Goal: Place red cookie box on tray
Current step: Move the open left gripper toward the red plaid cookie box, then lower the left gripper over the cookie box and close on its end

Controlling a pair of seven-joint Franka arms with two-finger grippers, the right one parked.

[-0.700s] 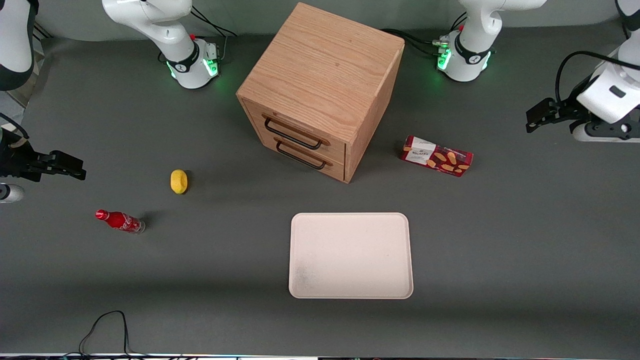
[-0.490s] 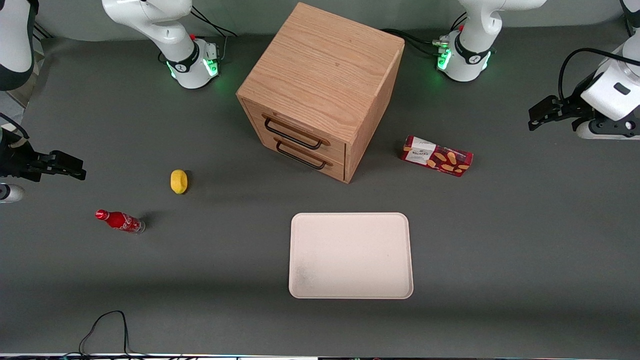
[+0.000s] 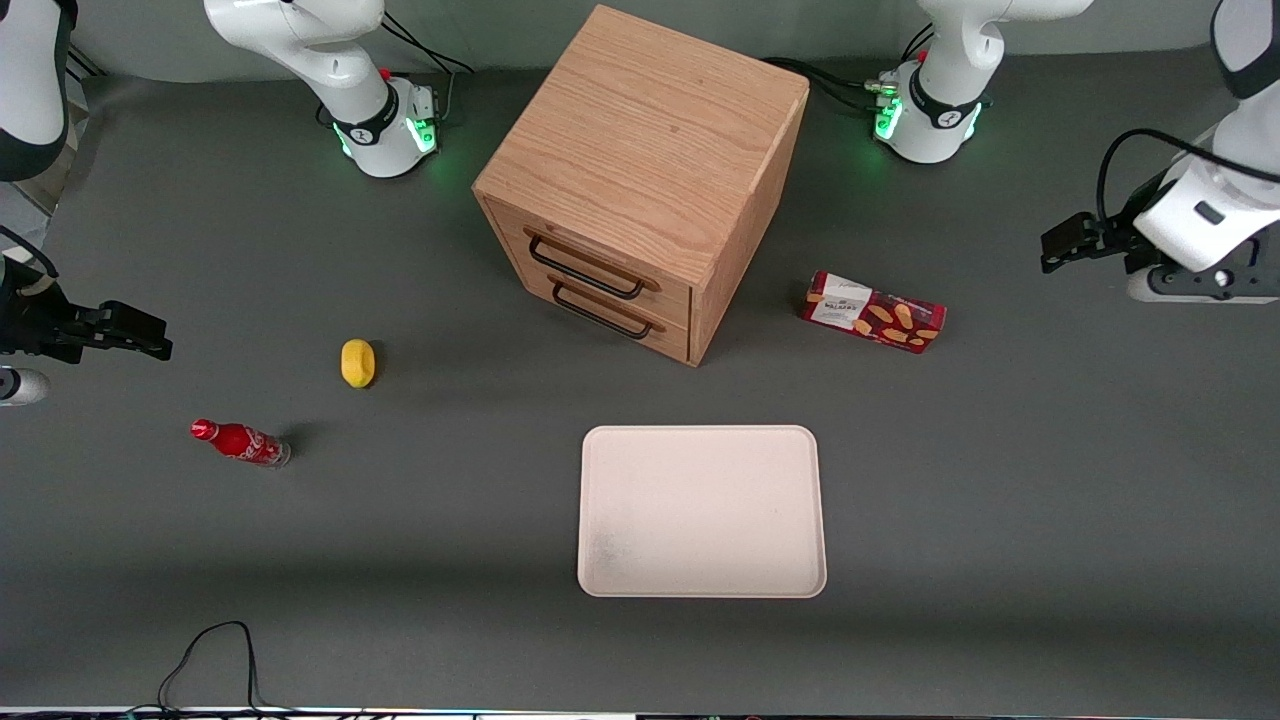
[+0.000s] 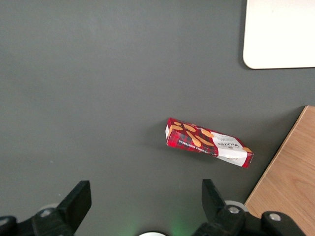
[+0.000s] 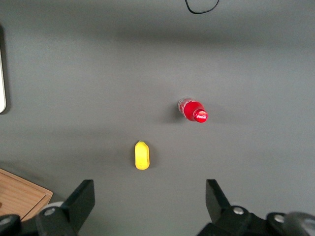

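The red cookie box [image 3: 873,312] lies flat on the grey table beside the wooden cabinet, toward the working arm's end. It also shows in the left wrist view [image 4: 209,142], with its white label end toward the cabinet. The cream-white tray [image 3: 700,510] lies nearer the front camera than the cabinet and the box; one corner shows in the left wrist view [image 4: 280,34]. My gripper [image 3: 1060,240] hovers above the table, farther toward the working arm's end than the box. It is open and empty [image 4: 145,189], its fingers wide apart.
A wooden two-drawer cabinet [image 3: 640,170] stands mid-table, its edge close to the box [image 4: 288,187]. A yellow lemon-shaped thing [image 3: 357,362] and a small red soda bottle [image 3: 240,442] lie toward the parked arm's end.
My gripper has shifted slightly toward the cookie box and a little nearer the front camera. The box and tray have not moved.
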